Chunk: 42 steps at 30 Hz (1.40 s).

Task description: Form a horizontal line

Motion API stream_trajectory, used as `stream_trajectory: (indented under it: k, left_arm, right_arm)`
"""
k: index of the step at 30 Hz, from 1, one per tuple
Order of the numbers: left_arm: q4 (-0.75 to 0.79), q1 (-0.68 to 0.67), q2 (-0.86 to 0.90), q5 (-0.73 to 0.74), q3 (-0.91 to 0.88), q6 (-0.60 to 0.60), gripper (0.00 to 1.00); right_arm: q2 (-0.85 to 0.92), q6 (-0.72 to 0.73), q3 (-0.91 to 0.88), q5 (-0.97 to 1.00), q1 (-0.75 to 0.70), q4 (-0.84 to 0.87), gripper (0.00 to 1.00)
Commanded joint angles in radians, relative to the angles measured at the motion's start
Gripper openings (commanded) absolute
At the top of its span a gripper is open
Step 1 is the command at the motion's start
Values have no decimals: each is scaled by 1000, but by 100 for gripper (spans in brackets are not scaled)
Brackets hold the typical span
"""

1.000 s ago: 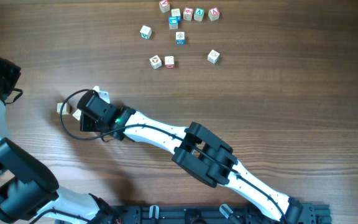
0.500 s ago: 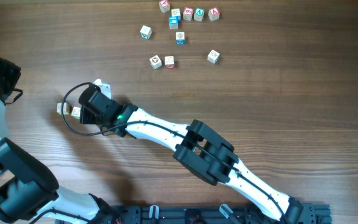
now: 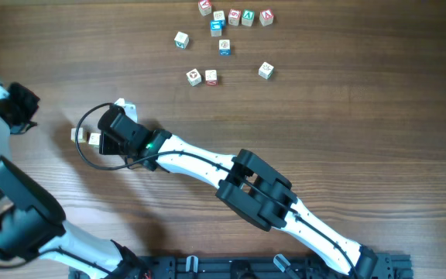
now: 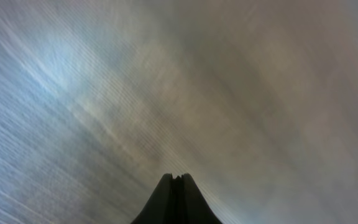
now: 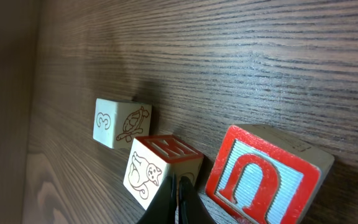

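Note:
Three pale letter cubes lie at the left of the table. In the right wrist view they are a "3" and turtle cube (image 5: 122, 123), a cat cube with a red top (image 5: 160, 168) and a red "U" cube (image 5: 263, 180). They form a rough row with small gaps. My right gripper (image 5: 178, 190) is shut and empty, its tip in the gap between the cat cube and the "U" cube. Overhead, the right gripper (image 3: 105, 133) covers part of the group; two cubes (image 3: 76, 133) (image 3: 94, 140) show left of it, and the "U" cube (image 3: 123, 106) is hidden under it. My left gripper (image 4: 176, 182) is shut, over bare wood.
Several loose letter cubes with red, blue and green faces lie at the far middle of the table (image 3: 224, 46), some in a short row at the top edge (image 3: 241, 15). The right arm (image 3: 254, 190) stretches diagonally across the table. The left arm (image 3: 6, 194) stands at the left edge.
The right gripper shifted up and slightly left a second ago; it has held still since. The left gripper swung right and down; its view is motion-blurred.

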Motion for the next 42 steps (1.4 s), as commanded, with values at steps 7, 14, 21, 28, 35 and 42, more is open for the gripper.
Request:
stream_trajectory:
  k: [7,14,21,28,35,42]
  left_arm:
    - [-117,0,104,4,-5,57,4]
    - [-242,1,105,3,-5,85,4]
    - [-254,-1,105,7,-5,208,4]
    - [-257,-2,105,51,-5,264,4]
    - [-256,-2,105,61,-5,293,4]
    - [-246,-2,105,64,-5,292,4]
  right_arm:
    - [29,-70,16,-47,-10,-2,5]
    - [29,-80,16,-73,-30,-24,5]
    - [29,-98,16,-85,-34,-24,5]
    - [29,-98,16,-85,-34,-24,5]
    - [24,-160,16,-140,-34,-21,5]
    - [-99,-299,16,-89,-39,-224,5]
